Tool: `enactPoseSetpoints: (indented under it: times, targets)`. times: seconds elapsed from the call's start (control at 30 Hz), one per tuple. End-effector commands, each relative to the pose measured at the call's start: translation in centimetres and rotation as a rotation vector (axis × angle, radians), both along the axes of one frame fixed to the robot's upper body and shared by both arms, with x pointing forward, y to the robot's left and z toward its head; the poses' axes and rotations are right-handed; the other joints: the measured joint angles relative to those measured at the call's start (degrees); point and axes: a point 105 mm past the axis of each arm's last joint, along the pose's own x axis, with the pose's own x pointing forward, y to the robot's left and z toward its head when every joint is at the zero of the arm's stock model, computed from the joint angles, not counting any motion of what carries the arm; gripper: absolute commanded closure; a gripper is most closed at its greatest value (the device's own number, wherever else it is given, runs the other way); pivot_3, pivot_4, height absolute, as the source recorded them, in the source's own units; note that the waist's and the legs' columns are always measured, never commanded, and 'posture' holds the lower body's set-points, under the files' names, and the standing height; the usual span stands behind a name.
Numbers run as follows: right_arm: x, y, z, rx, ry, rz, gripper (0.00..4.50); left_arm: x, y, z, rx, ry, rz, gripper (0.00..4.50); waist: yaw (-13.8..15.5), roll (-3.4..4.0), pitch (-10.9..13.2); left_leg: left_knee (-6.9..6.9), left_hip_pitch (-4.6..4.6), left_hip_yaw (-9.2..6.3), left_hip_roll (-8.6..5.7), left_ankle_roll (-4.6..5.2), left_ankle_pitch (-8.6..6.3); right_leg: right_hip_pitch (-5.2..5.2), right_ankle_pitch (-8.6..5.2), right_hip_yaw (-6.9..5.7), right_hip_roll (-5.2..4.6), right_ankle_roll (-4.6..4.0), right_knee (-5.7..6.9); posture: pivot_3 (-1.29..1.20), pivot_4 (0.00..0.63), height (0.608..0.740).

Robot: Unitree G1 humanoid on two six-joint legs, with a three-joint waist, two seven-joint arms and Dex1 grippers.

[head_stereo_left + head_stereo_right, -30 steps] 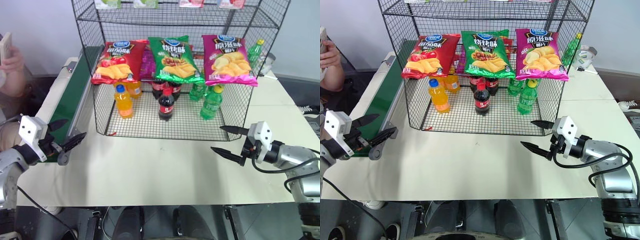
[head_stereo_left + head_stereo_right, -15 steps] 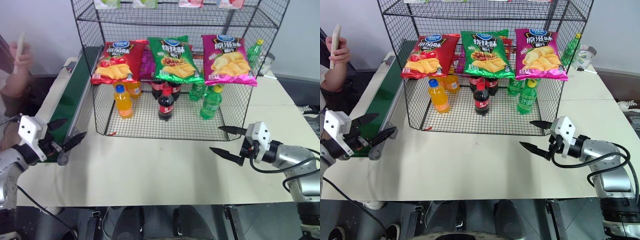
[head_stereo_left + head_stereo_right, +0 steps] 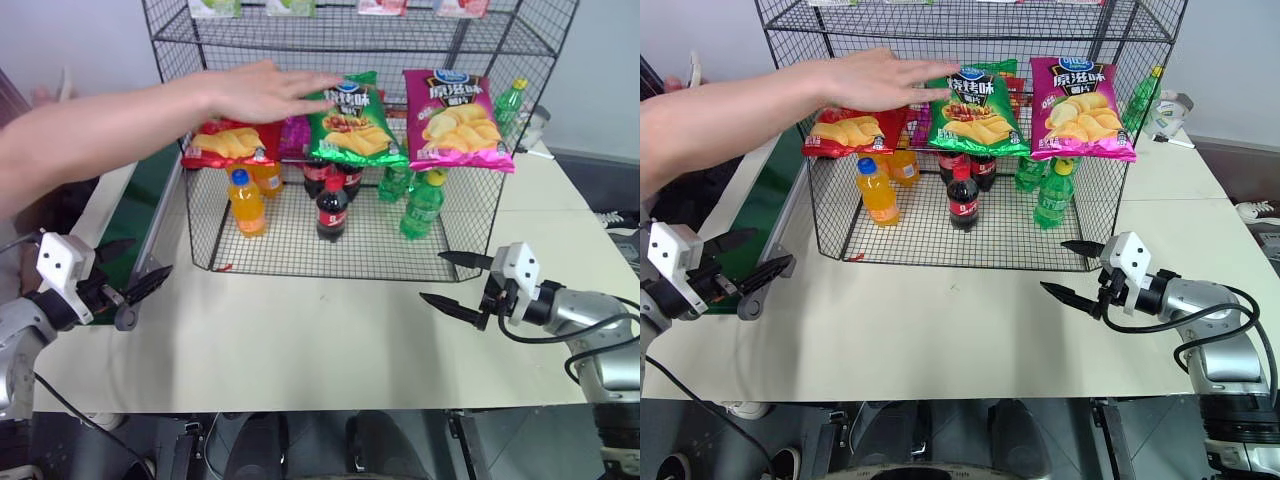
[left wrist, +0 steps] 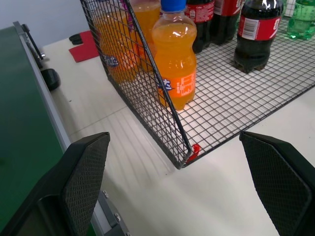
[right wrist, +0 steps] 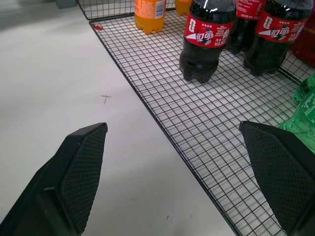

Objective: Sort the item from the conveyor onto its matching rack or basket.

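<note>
My left tool [image 3: 128, 264] hangs with its fingers wide apart and nothing between them, just left of the rack [image 3: 340, 150] and over the near end of the belt [image 3: 140, 205], whose green strip runs along the rack's left side. A person's arm [image 3: 120, 125] reaches in from the left across the rack's front, the hand [image 3: 262, 90] lying flat over the red bag [image 3: 225, 140] with fingertips touching the top edge of the green bag [image 3: 352, 120]. That green bag lies on the rack's middle tier, between the red bag and the magenta bag [image 3: 455, 120]. Under them, on the rack's bottom mesh, stand orange bottles [image 4: 174, 54], cola bottles [image 5: 204, 37] and green bottles [image 3: 422, 205]. My right tool [image 3: 462, 285] sits over the bench [image 3: 300, 340] just off the rack's front right corner, fingers spread wide, gripping nothing.
</note>
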Motion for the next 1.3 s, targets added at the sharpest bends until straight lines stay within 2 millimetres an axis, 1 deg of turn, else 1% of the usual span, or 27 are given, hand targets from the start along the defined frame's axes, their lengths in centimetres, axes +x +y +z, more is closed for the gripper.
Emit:
enactPoseSetpoints:
  times: [0.03,0.5,0.6,0.77,0.97,1.17,1.3]
  targets:
    - [0.0,-0.1,1.0,-0.01,-0.044,0.01,0.02,-0.1,-0.3,1.0,0.026,-0.042,-0.013,0.0,0.0,0.0,0.0,0.0,0.0,0.0,0.0,0.0,0.0,0.0,0.0,0.0,0.0,0.0,0.0,0.0,0.15,0.739]
    - [0.3,0.0,0.7,-0.016,-0.044,0.009,0.02,-0.2,-0.2,1.1,0.028,-0.049,-0.002,0.0,0.0,0.0,0.0,0.0,0.0,0.0,0.0,0.0,0.0,0.0,0.0,0.0,0.0,0.0,0.01,0.0,0.15,0.739]
    - [0.5,0.2,0.8,-0.02,-0.047,0.016,0.02,-0.5,-0.6,1.2,0.005,-0.051,-0.03,0.0,0.0,0.0,0.0,0.01,0.0,0.0,0.0,0.0,0.0,0.0,0.0,0.0,0.0,0.0,0.01,0.0,0.15,0.739]
    - [0.6,0.3,1.0,-0.018,-0.051,0.023,0.02,-1.0,-1.1,1.4,-0.065,-0.009,-0.095,0.0,0.0,0.0,0.0,0.02,0.0,0.0,0.0,0.0,0.0,-0.01,0.0,0.0,0.0,0.0,0.05,0.0,0.15,0.739]
    - [0.4,0.5,0.8,-0.023,-0.053,0.03,0.02,-1.2,-1.3,1.9,-0.074,-0.016,-0.134,0.0,0.0,0.0,0.0,0.04,0.0,0.0,0.0,0.0,0.0,0.0,0.0,0.0,0.0,0.0,0.05,0.0,0.15,0.739]
    - [0.5,0.7,0.8,-0.016,-0.056,0.034,0.02,-0.9,-1.2,1.5,-0.03,-0.024,-0.11,0.0,0.0,0.0,0.0,0.05,0.0,0.0,0.0,0.0,0.0,-0.01,0.0,0.0,0.0,0.0,0.07,0.0,0.15,0.739]
    - [0.6,0.8,0.8,-0.018,-0.059,0.04,0.02,-1.1,-1.3,1.2,-0.027,-0.004,-0.125,0.0,0.0,0.0,0.0,0.05,0.0,0.0,0.0,0.0,0.0,-0.01,0.0,0.0,0.0,0.0,0.07,0.0,0.15,0.739]
